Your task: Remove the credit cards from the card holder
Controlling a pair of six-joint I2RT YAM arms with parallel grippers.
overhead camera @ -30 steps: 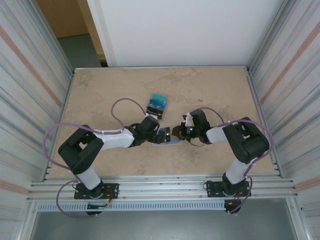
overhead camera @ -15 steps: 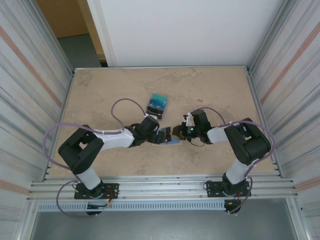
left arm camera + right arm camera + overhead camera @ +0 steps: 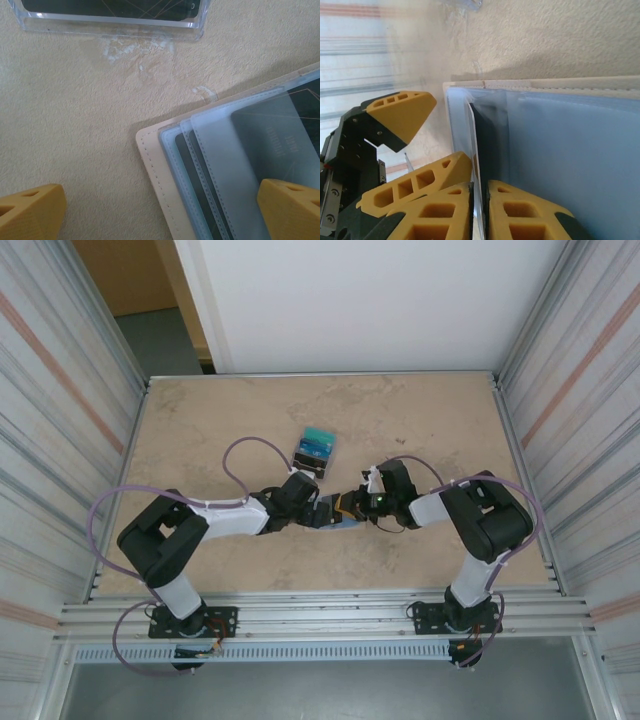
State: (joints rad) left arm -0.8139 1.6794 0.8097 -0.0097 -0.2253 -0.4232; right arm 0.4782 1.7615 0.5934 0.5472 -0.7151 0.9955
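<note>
Beige, mottled surface (image 3: 200,430) underneath everything, fenced on both sides by ribbed metal walls (image 3: 60,390).

Across its near half, left arm (image 3: 225,518) and right arm (image 3: 480,515), both folded inward, wrists nearly meeting at the middle.

At the left wrist, left end effector (image 3: 160,200) spread to its widest and gripping nothing. One yellow finger (image 3: 30,212) over bare surface, the other over the pale blue inside of the card holder (image 3: 210,150), with the holder's tan stitched corner in between. Contact between that second finger and the holder: cannot tell.

At the right wrist, right end effector (image 3: 479,210) almost closed, with only a sliver of gap, pinching a thin pale edge (image 3: 473,150) rising out of the holder's pockets. Pocket leaf or card seen edge-on: cannot tell.

Card holder itself lying open and flat near the middle of the surface, between the two end effectors. Tan border around the outside, pale blue translucent pockets facing up, layered one over another.

Farther from the arm bases, just beyond the left wrist, a clear tray (image 3: 150,30) set apart from the holder. Credit cards (image 3: 316,448) in teal, blue and dark stacked inside it.

Smallest, a dark card (image 3: 487,135) tucked into the holder's pockets, just beside the pinched edge.
</note>
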